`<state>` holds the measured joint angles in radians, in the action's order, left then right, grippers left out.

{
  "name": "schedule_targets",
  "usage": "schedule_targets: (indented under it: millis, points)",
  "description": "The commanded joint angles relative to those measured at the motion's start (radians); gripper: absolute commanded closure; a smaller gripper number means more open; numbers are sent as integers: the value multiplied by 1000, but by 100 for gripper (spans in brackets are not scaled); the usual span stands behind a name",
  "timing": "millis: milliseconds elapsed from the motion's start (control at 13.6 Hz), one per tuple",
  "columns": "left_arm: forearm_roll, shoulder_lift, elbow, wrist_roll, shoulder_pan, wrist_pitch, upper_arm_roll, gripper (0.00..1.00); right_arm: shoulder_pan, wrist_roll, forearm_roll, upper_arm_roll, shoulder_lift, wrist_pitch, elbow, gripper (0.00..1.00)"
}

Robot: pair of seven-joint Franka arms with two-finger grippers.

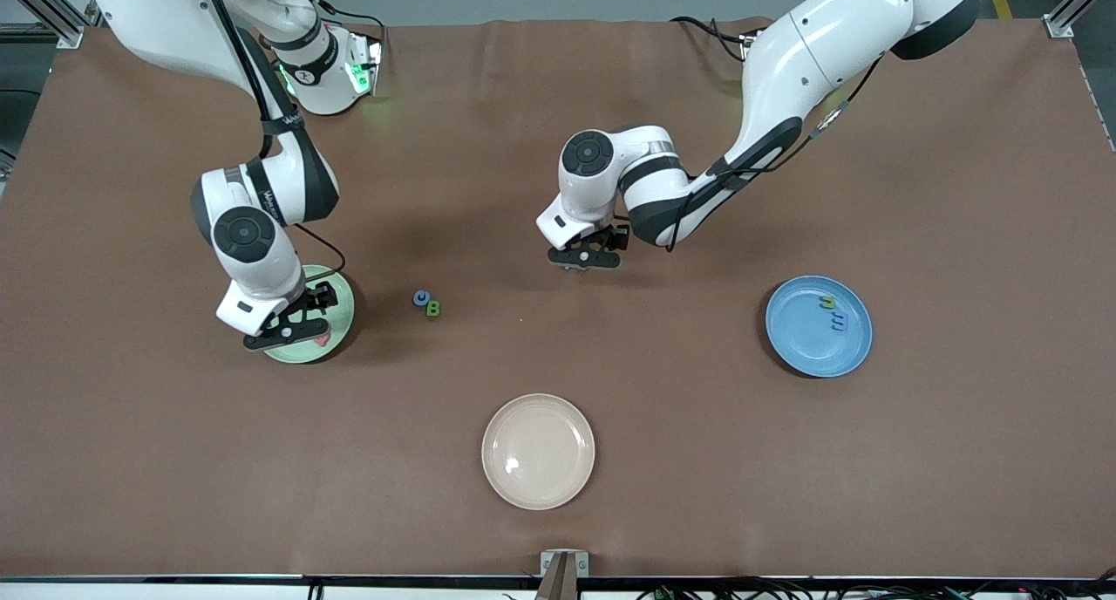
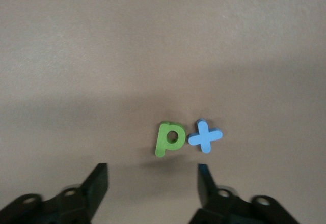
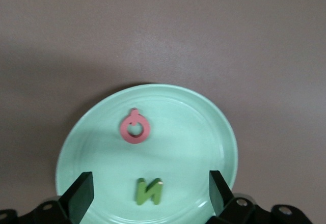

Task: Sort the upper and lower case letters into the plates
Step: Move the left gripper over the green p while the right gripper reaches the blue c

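Note:
My right gripper (image 1: 288, 331) hangs open over the pale green plate (image 1: 342, 308). In the right wrist view the plate (image 3: 204, 127) holds a red letter (image 3: 135, 129) and a green N (image 3: 149, 191), with the N below the open gripper (image 3: 150, 193). My left gripper (image 1: 586, 258) is open over the table's middle. In the left wrist view, a green p (image 2: 169, 138) and a blue x (image 2: 205, 136) lie side by side on the table just ahead of the gripper (image 2: 153, 183). A blue letter (image 1: 421, 297) and a green letter (image 1: 432, 309) lie touching on the table. The blue plate (image 1: 802, 347) holds a green letter (image 1: 826, 303) and a blue letter (image 1: 838, 321).
A cream-beige plate (image 1: 538, 450) with nothing on it sits nearer the front camera, near the table's middle. The brown table mat (image 1: 959, 190) covers the whole work surface. The blue plate is toward the left arm's end, the green plate toward the right arm's end.

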<state>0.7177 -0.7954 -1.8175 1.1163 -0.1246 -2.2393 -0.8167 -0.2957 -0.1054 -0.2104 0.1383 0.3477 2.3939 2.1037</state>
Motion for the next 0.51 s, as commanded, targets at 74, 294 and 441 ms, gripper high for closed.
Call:
schedule_targets:
  millis: [74, 294, 441]
  points:
    - [29, 5, -11, -33, -7, -31, 21, 42, 12, -2, 319, -12, 30, -28, -33, 0]
    - [71, -10, -12, -44, -7, -34, 22, 45, -10, -157, 329, -12, 30, -53, -39, 0]
    - [71, -16, -9, -58, -7, -39, 24, 45, -58, -400, 332, -12, 24, -56, -47, 0]
